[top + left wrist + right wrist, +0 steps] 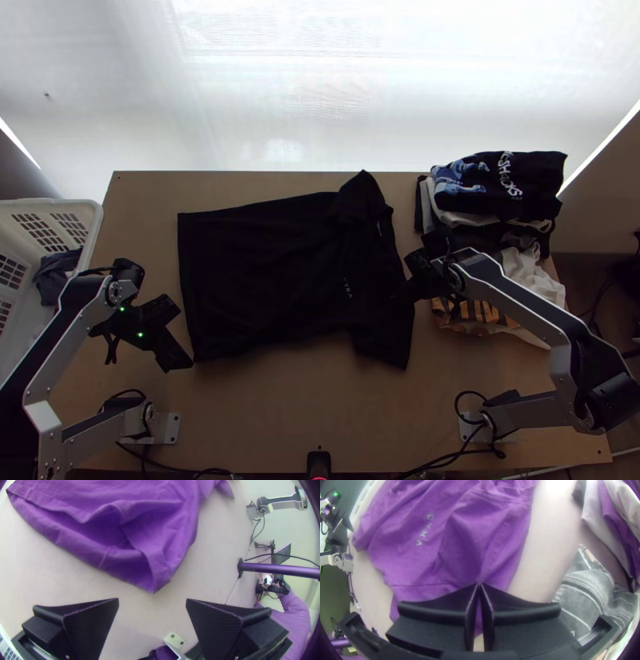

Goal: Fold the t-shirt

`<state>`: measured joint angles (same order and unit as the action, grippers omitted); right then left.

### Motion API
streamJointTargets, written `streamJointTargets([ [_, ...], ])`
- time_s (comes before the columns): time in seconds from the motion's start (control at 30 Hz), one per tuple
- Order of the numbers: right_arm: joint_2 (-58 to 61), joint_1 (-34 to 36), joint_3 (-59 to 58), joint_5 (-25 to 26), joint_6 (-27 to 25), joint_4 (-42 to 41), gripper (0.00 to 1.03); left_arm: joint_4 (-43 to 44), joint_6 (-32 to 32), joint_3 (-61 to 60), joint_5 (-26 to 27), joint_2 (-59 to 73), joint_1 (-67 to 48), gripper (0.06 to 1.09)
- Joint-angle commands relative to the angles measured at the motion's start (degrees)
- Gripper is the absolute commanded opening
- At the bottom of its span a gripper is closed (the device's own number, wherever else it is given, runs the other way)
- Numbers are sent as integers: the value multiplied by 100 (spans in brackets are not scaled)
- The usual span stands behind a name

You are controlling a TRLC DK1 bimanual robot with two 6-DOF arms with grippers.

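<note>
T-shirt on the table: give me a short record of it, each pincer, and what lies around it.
Item: t-shirt
Surface: wooden table
Lie: broadly spread, rumpled toward the sleeve end
Hem: toward the top view's left
Left pincer: open, near a hem corner, holding nothing
Right pincer: closed on the fabric at the sleeve end
Top view's right: pile of clothes on the table
Top view's left: white basket with dark cloth inside

The t-shirt (264, 276) is showing black with pale lettering, the table (264, 408) tan. The basket (48, 203) is showing white, and a grey cloth (586, 593) is bearing pale stripes.
</note>
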<state>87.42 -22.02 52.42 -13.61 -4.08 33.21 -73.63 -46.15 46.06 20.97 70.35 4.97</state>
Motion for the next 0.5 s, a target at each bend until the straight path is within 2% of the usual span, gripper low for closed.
streamJointTargets([
  [0.0,21,-4,13,-2,12,-16,3,164,431,-185,390,-276,-708,103],
  [0.23,-32,-4,40,-2,3,-8,3,700,801,-396,390,14,-1042,103],
  [0.47,-128,49,-83,-2,-5,-8,3,1052,572,-678,153,181,-805,103],
])
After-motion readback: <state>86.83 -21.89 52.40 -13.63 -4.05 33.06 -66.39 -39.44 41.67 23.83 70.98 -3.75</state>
